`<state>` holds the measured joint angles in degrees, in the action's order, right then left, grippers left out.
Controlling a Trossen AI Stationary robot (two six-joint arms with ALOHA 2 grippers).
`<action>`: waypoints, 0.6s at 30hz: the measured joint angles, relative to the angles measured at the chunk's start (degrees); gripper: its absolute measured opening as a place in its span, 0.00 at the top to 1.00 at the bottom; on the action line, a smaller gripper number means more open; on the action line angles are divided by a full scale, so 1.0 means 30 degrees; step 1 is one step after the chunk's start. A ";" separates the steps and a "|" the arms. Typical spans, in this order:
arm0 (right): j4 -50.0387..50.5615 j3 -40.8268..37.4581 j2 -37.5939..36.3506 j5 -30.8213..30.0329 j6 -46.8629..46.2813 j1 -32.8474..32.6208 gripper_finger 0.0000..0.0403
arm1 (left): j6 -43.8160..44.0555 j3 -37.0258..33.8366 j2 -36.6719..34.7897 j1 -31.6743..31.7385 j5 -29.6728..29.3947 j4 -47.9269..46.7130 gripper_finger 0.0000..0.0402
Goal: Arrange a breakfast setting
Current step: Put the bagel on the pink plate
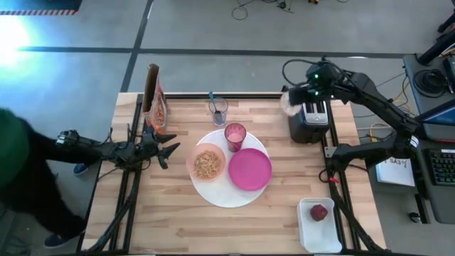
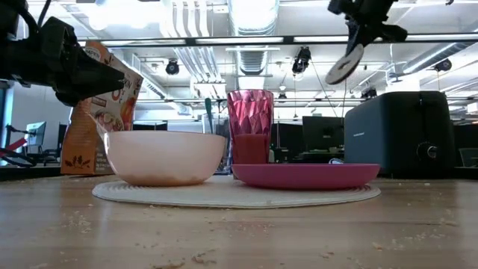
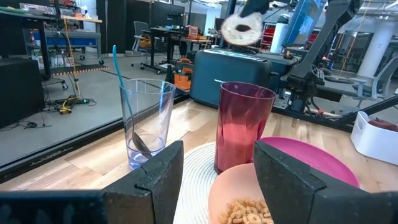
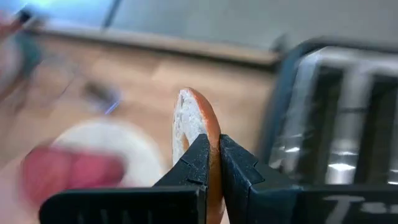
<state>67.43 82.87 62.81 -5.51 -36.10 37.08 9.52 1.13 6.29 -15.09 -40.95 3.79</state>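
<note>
Counter: pale wooden slatted counter (image 1: 163, 213), crumbs scattered on its near edge in the low view.
Landmark: big round white woven placemat (image 1: 217, 193), mid-counter.
Plate: round magenta plastic plate (image 1: 249, 169) lying on the placemat's right half, bare.
Bowl: peach round cereal bowl (image 1: 206, 163) on the placemat's left half, beside the plate, cereal flakes inside.
Cup: pink translucent faceted cup (image 1: 235, 135) upright at the placemat's far rim, between bowl and plate.
Spoon: teal-handled metal spoon (image 3: 122, 93) standing bowl-down in a clear drinking glass (image 1: 218, 110), just beyond the placemat, off it.
Fruit: small red round fruit (image 1: 318, 212) in a white rectangular tray (image 1: 307, 231), right of the placemat toward the near edge.
Toaster: black boxy two-slot toaster (image 1: 309, 119) right of the placemat, far side.
Bag: colourful crinkled cereal bag (image 1: 154, 99) upright, left of the placemat at the far edge.
Right end effector (image 4: 213, 155): raised in the air above the toaster, well off the placemat, fingers pinched narrow on a sliced bagel half (image 4: 196, 130), gripped edge-on at its rim.
Left end effector (image 1: 168, 148): left of the placemat, near the bag, facing the bowl; fingers parted fairly wide, nothing between them.
</note>
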 joint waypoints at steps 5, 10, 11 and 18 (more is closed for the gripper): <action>-0.0027 -0.0317 0.0212 0.2010 -0.0413 -0.2271 0.97 | 0.0000 0.0000 0.0001 -0.0006 0.0000 -0.0005 0.56; -0.0392 -0.1202 0.0474 0.1946 -0.1252 -0.5360 0.97 | 0.0000 0.0000 0.0005 -0.0005 0.0000 -0.0007 0.56; -0.0571 -0.1484 0.0534 0.1912 -0.1398 -0.5971 0.97 | 0.0000 0.0000 0.0007 -0.0007 0.0001 -0.0004 0.56; -0.3030 -0.3462 0.1359 0.1841 -0.2946 -0.9572 0.97 | 0.0000 0.0000 0.0004 -0.0007 0.0000 -0.0007 0.56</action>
<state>58.34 72.49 66.89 0.01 -44.93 8.37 9.52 1.13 6.30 -15.11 -40.95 3.77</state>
